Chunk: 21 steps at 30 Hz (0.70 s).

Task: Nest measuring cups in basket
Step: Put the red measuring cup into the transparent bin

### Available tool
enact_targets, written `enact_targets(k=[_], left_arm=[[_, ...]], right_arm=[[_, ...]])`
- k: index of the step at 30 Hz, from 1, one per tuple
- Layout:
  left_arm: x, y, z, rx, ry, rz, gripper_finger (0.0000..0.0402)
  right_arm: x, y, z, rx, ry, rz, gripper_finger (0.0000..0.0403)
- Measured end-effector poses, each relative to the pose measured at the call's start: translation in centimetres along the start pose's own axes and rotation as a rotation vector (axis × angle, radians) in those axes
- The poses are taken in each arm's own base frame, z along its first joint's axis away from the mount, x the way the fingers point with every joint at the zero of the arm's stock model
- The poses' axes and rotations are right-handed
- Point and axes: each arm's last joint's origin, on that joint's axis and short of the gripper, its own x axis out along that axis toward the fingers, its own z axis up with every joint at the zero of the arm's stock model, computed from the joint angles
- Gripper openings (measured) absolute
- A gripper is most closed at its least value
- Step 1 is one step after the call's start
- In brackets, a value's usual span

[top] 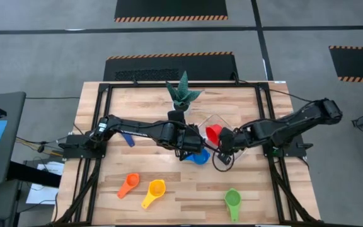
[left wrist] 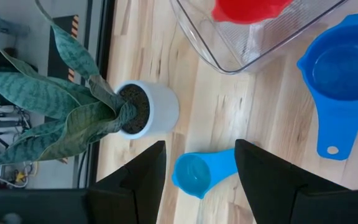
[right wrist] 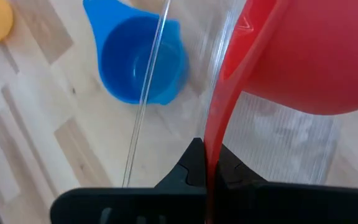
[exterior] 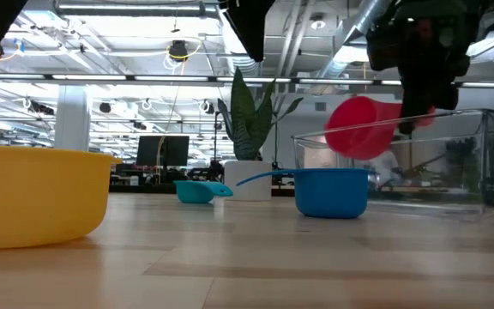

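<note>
My right gripper [right wrist: 209, 163] is shut on the red cup [exterior: 363, 127], which hangs over the clear basket [exterior: 453, 163]. My left gripper [left wrist: 201, 146] stands open above the light blue cup [left wrist: 194, 175], a finger on either side, touching nothing. The light blue cup lies on the table near the plant pot. The blue cup [top: 199, 156] sits upright on the table beside the basket's near wall. The orange cup [top: 129, 184], the yellow cup [top: 154, 192] and the green cup [top: 232, 200] lie along the near edge. The dark blue cup [top: 128, 139] shows under the left arm. My right gripper pinches the red cup's flat handle [right wrist: 211, 146] between its two fingers, with the handle edge-on to the wrist camera. The fingers slant down from the table's right side. The cup is lifted clear and tipped on its side, its bowl [right wrist: 316, 56] over the basket.
A white pot with a green spiky plant [top: 183, 94] stands at the far middle, close behind the left gripper and the basket. Both arms meet over the table's centre. Bare wood lies between the blue cup and the row of cups at the near edge.
</note>
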Motion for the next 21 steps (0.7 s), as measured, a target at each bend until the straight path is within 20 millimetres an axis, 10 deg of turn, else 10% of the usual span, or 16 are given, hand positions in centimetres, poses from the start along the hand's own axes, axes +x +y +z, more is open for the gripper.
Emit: enact_targets(k=[21], left_arm=[[0.0,0.0,0.2,-0.009,-0.017,-0.004,0.0185]], right_arm=[[-0.6,-6.2,2.0,0.026,0.086,0.313,0.0005]])
